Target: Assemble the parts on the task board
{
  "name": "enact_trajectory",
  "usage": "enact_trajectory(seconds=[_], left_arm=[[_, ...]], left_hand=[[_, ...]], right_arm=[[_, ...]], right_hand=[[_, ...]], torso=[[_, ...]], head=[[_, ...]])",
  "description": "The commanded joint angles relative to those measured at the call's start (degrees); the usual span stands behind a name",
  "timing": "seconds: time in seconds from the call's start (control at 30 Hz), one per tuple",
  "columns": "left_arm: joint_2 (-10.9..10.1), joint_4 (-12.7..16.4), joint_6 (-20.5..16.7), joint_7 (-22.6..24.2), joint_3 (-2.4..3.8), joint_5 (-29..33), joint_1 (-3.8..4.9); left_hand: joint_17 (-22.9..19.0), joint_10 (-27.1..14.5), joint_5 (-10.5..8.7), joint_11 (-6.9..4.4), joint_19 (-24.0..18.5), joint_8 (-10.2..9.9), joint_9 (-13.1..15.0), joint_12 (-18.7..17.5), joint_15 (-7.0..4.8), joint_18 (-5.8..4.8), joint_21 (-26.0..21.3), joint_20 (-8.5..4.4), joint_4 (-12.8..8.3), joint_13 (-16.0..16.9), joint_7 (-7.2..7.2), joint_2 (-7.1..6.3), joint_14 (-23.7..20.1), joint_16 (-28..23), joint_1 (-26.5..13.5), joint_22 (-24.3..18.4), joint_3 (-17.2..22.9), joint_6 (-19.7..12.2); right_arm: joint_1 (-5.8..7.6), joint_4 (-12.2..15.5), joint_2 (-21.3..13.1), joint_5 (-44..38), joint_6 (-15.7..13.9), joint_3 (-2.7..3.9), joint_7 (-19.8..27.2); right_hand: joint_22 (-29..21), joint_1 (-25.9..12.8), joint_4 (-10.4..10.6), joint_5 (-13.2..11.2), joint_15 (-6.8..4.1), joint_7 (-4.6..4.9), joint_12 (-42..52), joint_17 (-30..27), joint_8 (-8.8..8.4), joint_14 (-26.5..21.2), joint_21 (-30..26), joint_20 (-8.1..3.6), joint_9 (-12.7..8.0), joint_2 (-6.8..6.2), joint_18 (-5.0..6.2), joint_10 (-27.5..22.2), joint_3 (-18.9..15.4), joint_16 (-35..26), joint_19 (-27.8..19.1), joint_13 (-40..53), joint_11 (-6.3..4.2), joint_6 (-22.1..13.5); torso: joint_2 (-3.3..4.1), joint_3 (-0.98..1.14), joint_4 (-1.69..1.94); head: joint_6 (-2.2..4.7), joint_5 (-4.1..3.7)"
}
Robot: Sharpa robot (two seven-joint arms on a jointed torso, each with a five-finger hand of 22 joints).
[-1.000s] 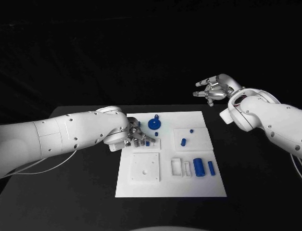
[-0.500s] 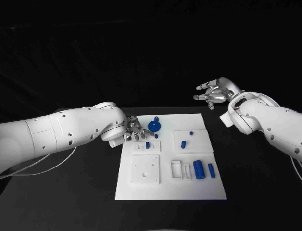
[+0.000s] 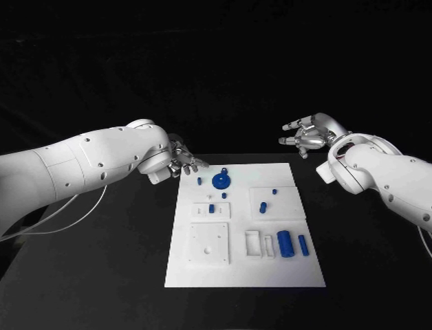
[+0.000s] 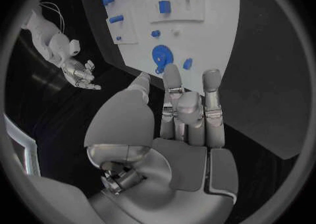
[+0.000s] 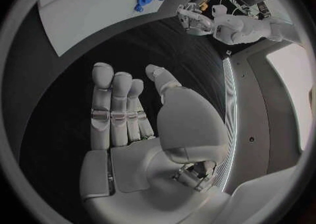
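Left robot hand (image 3: 181,163): we find it empty, fingers apart, raised by the board's far left corner.
Right robot hand (image 3: 308,134): empty, fingers spread, beyond the tabletop (image 3: 97,261).
Board (image 3: 245,268): mid-tabletop.
Parts (image 3: 221,182): on board.

We saw the task board (image 3: 244,265) as a smooth, matt white plate that looked like plastic, and the blue parts, such as the round disc (image 3: 221,182) toward its twelve o'clock edge and the cylinder (image 3: 285,240) at about four o'clock, had a smooth plastic look with a faint sheen. The table (image 3: 97,275) was matt black. Both arms wore glossy white shells, and the left hand (image 3: 181,163) and right hand (image 3: 310,133) appeared brushed, silvery metal.
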Motion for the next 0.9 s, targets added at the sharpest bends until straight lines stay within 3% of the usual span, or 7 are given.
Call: enact_trajectory(seconds=[0.03, 0.27, 0.5, 0.73, 0.9], left_arm=[[0.8, -1.9, 3.7, 2.3, 0.05, 0.4, 0.25], [2.6, -6.4, 5.6, 2.7, 0.07, -1.7, 0.42], [4.9, -11.0, 8.5, 3.0, -0.02, -3.3, 0.24], [6.5, -13.5, 10.8, 3.2, -0.06, -3.6, -0.29], [7.0, -14.4, 10.6, 2.9, -0.09, -4.2, -0.52]], left_hand=[[-0.6, 2.6, 0.37, 0.35, 0.2, 0.3, 1.1, -0.4, -0.02, -0.48, -0.5, -0.45, 0.7, 0.3, 0.19, -0.97, -0.5, -0.4, 0.1, 0.4, -0.1, -0.6], [-1.4, 2.5, -0.03, 0.42, 0.3, 0.2, 0.9, -1.3, -0.05, -0.60, -1.3, -0.49, 2.0, 0.7, 0.37, -1.83, -0.8, -0.7, 0.2, 1.0, -0.3, -1.3], [-2.0, 2.3, -0.03, 0.47, 0.3, 0.1, 0.7, -1.9, 0.01, -0.63, -1.7, -0.46, 1.7, 0.9, 0.53, -1.50, -1.2, -0.9, 0.0, 1.3, -0.3, -2.0], [-2.4, 2.2, 0.14, 0.55, 0.3, 0.1, -0.3, -2.6, 0.14, -0.60, -2.5, -0.35, 0.9, 1.3, 0.79, -1.03, -1.5, -1.0, -0.5, 2.0, -0.4, -2.9], [-3.5, 1.8, -0.75, 0.79, 0.2, 0.1, -1.5, -3.2, 0.27, -0.51, -3.1, -0.21, 1.6, 1.3, 1.13, -1.71, -2.2, -1.5, -0.6, 2.3, -0.3, -4.0]], right_arm=[[-0.02, 0.2, 0.0, -0.2, 0.0, 0.01, 0.1], [-0.02, 0.5, -0.2, -0.2, -0.1, 0.02, 0.0], [-0.02, 0.9, -0.3, -0.3, -0.2, 0.02, 0.0], [-0.01, 1.2, -0.5, -0.4, -0.3, 0.03, 0.0], [0.01, 1.4, -0.6, -0.5, -0.3, 0.03, -0.1]], right_hand=[[1.7, -0.6, 0.3, 0.4, 0.04, 0.01, -0.1, -0.1, -0.07, -0.1, 0.0, 0.01, 0.0, -0.20, 0.98, -0.3, -0.1, -0.2, 2.2, -0.1, -0.08, 0.1], [1.7, -0.7, 0.3, 0.7, 0.04, -0.01, -0.1, -0.1, -0.06, -0.2, 0.0, 0.01, 0.0, -0.24, 0.99, -0.3, -0.3, -0.3, 2.2, -0.1, -0.10, 0.3], [1.7, -0.6, 0.4, 0.8, 0.03, -0.03, -0.1, -0.1, -0.04, -0.1, 0.0, 0.01, 0.0, -0.21, 0.99, -0.3, -0.3, -0.3, 2.2, -0.1, -0.11, 0.6], [1.7, -0.7, 0.5, 0.9, 0.02, -0.04, -0.1, -0.1, -0.03, -0.1, -0.1, 0.00, 0.0, -0.21, 1.00, -0.3, -0.4, -0.3, 2.2, -0.2, -0.12, 0.8], [1.7, -0.7, 0.6, 0.9, 0.02, -0.04, -0.1, -0.1, -0.04, -0.1, 0.1, 0.00, 0.0, -0.22, 0.98, -0.3, -0.4, -0.3, 2.3, -0.2, -0.13, 0.7]], torso=[[0.23, -0.08, -0.16], [0.70, -0.19, -0.38], [1.29, -0.41, -0.68], [1.77, -0.57, -0.98], [2.03, -0.69, -1.12]], head=[[0.19, 0.04], [0.67, 0.23], [1.10, 0.51], [1.43, 0.73], [1.60, 1.15]])
